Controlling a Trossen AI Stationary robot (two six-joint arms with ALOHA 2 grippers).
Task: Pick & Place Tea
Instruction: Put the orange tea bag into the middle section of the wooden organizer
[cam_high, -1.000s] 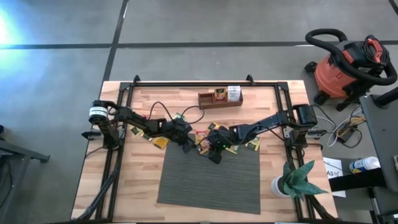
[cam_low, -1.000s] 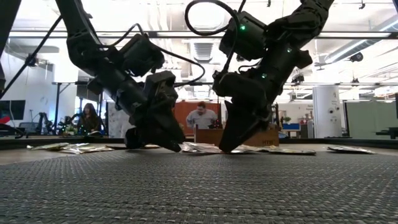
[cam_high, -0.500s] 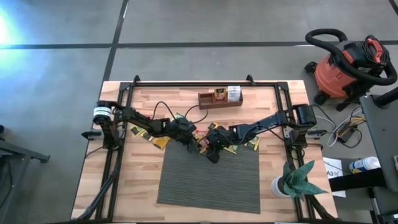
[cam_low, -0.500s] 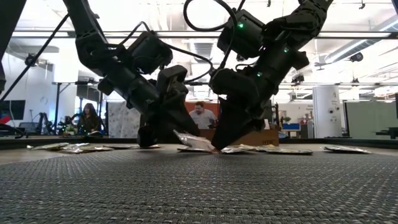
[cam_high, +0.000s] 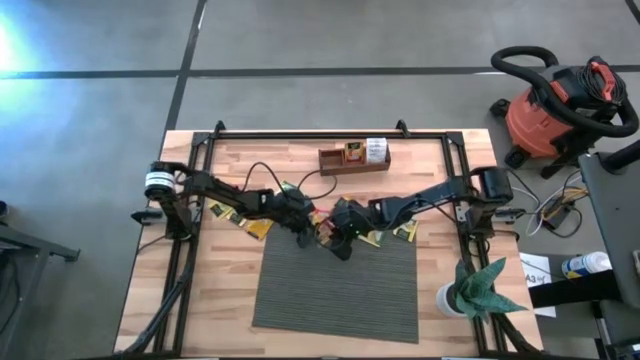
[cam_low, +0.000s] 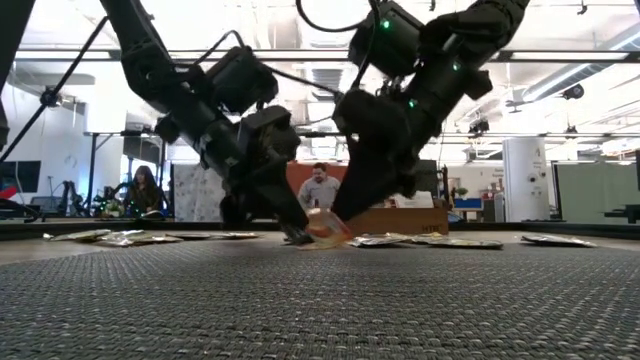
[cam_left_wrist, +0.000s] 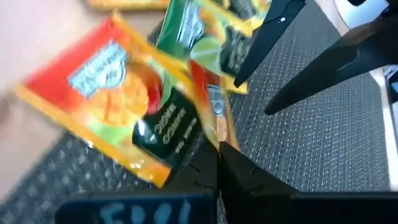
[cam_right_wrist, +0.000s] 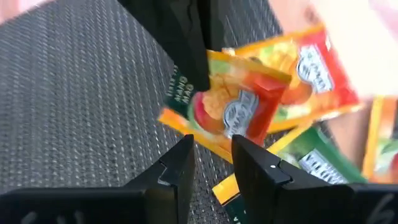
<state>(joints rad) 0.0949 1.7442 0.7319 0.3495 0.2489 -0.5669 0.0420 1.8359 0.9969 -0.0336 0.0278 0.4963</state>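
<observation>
Several flat tea sachets (cam_high: 258, 226) lie along the far edge of the grey mat (cam_high: 335, 290). My left gripper (cam_high: 306, 236) is low at that edge and shut on an orange mango sachet (cam_right_wrist: 233, 102), which also shows in the low view (cam_low: 326, 228). My right gripper (cam_high: 337, 243) is close beside it on the right, raised off the table, open and empty. In its own wrist view its fingertips (cam_right_wrist: 212, 149) stand just short of the held sachet. A second orange sachet (cam_right_wrist: 311, 71) and green ones (cam_right_wrist: 317, 162) lie flat behind. My left gripper pinches the orange sachet at its dark-green end (cam_right_wrist: 181, 93) between its two fingers. The fingers slant down from the table's left. The sachet is tipped up and sticks out past the fingertips toward my right gripper. Its low edge (cam_low: 318, 243) is at mat height; whether it touches I cannot tell.
The brown wooden tray (cam_high: 332, 160) with a few sachets in it stands at the table's far middle. More sachets lie right of my right gripper (cam_high: 405, 232). A potted plant (cam_high: 478, 288) stands at the near right. A person (cam_low: 318, 188) sits in the room behind.
My right gripper has gone up from the table beside the left one. The orange sachet, flat among the others a second ago, now stands tipped up in my left gripper's fingers at the mat's far edge.
</observation>
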